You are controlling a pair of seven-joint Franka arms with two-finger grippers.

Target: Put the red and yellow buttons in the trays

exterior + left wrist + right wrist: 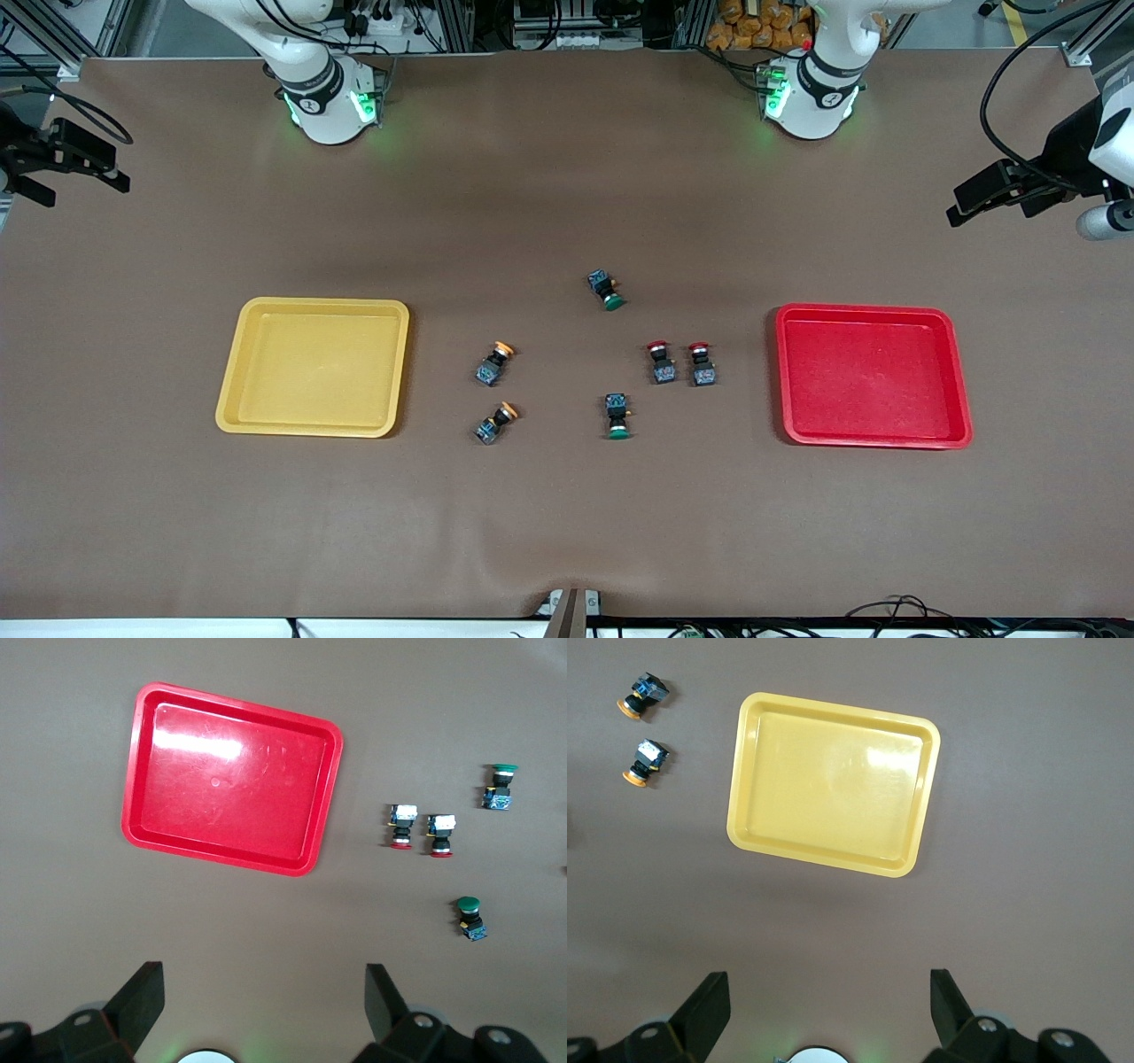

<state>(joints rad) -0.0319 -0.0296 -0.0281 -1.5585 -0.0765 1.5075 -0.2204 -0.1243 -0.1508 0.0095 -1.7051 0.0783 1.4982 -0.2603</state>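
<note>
Left hand (261, 1010) is up high near its own end of the desk (567, 523), fingers spread wide, holding nothing. Right hand (824, 1010) is the same at the other end: wide, empty, up high. Both arms wait; neither is over a button yet.

Step in hand, as I judge it: none started. Both trays are bare, all four task buttons lie loose on the desk.

Near to far from the front camera:
- nearer yellow button (493, 424), on its side, cap pointing away from the camera
- nearer green button (617, 416), beside it toward the left arm's end. Not part of the task, leave it.
- yellow tray (232, 381) at the right arm's end, red tray (961, 416) at the left arm's end, roughly level with each other
- farther yellow button (493, 364), near the first, apart from it
- two red buttons (660, 362) (702, 363), just beside each other, caps away from the camera, between the green one and the red tray
- farther green button (605, 290), well apart from the rest

Next move, my call: right arm descends on a yellow button and carries it to the yellow tray; left arm does the same with a red button.

Needs:
- fingers aligned across the square body, not the round cap
- narrow approach on the reds, since the pair sits close and a wide hand could knock the neighbour
</note>
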